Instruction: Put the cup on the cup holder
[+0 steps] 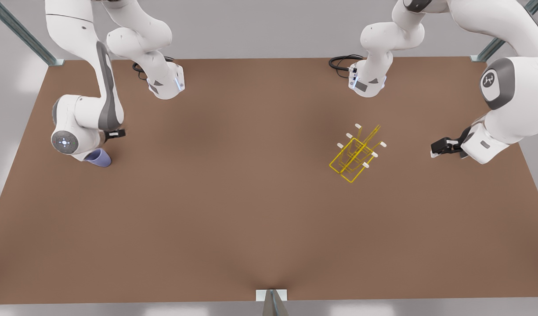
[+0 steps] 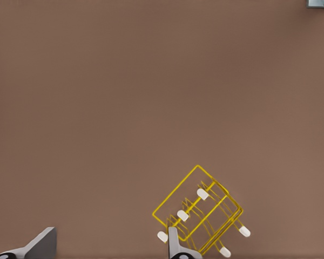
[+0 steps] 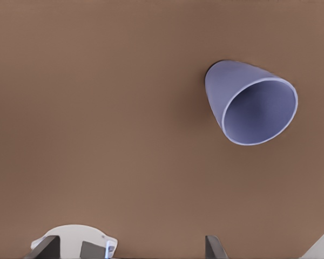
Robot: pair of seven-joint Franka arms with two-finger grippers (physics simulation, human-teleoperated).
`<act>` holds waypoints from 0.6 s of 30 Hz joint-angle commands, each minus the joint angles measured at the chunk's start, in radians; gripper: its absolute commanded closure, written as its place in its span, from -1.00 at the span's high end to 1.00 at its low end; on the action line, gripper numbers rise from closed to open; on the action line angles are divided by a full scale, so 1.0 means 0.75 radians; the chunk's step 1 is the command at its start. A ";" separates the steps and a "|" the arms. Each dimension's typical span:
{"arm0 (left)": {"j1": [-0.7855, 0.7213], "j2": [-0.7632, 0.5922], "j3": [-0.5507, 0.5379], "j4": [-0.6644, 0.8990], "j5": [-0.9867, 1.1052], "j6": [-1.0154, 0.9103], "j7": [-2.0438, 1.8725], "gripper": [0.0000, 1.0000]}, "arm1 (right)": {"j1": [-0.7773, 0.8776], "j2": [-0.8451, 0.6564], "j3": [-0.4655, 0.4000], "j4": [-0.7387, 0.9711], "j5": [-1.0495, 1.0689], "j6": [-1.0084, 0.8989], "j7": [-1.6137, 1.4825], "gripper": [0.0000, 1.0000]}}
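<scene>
cup (image 1: 99, 157): on the table (image 1: 233, 210), toward 9 o'clock, beneath the right arm's wrist
cup holder (image 1: 355, 153): toward 3 o'clock, well apart from cup
left gripper (image 1: 436, 147): at 3 o'clock of holder

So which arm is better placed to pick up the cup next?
The right arm. Its open right gripper hovers above the cup, which stands upright. The open left gripper waits beside the cup holder, across the table.

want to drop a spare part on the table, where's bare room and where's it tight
Bare: the wide middle of the table between the cup and the cup holder, plus the whole near strip. Tight: by the right gripper above the cup, and between holder and left gripper.
</scene>
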 commanded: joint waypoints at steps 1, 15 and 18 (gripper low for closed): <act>-0.001 -0.001 0.000 -0.002 0.002 0.006 0.007 1.00 | 0.002 0.015 -0.028 -0.044 -0.028 0.393 -0.262 1.00; -0.001 -0.001 -0.002 -0.008 -0.004 0.012 0.007 1.00 | 0.002 0.011 -0.196 -0.374 -0.047 0.898 -0.383 1.00; -0.001 0.005 -0.002 -0.008 -0.004 0.012 0.007 1.00 | 0.002 0.011 -0.204 -0.374 -0.047 0.898 -0.383 1.00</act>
